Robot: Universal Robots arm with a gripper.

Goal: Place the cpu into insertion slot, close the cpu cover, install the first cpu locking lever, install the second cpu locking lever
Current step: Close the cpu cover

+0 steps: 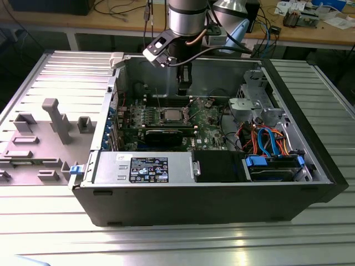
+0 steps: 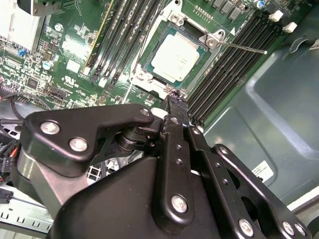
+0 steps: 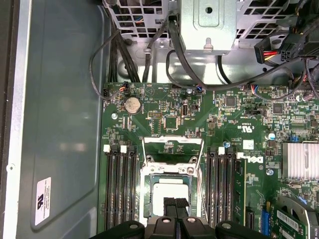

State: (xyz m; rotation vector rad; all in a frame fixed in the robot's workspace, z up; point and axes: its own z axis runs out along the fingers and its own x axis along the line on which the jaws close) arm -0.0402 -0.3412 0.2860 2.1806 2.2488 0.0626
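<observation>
The cpu (image 2: 178,55) lies flat in the insertion slot (image 2: 149,79) on the green board, its silver-grey top facing up; it also appears in the exterior view as the cpu (image 1: 170,115) and in the first wrist view as the cpu (image 3: 168,189). The cpu cover (image 3: 173,141) looks tilted up off the chip, a thin metal frame at one end of the socket. One thin lever rod (image 2: 244,48) sticks out sideways from the socket corner. My gripper (image 2: 175,101) (image 3: 175,202) (image 1: 184,91) hangs just above the socket's edge, shut with nothing in it.
Long memory slots (image 3: 122,184) flank the socket on both sides. A finned heatsink (image 3: 300,160), bundled cables (image 3: 149,55) and a metal drive cage (image 1: 249,105) crowd the case. The case walls (image 1: 194,197) enclose the board. A grey fixture plate (image 1: 50,133) lies at the exterior view's left.
</observation>
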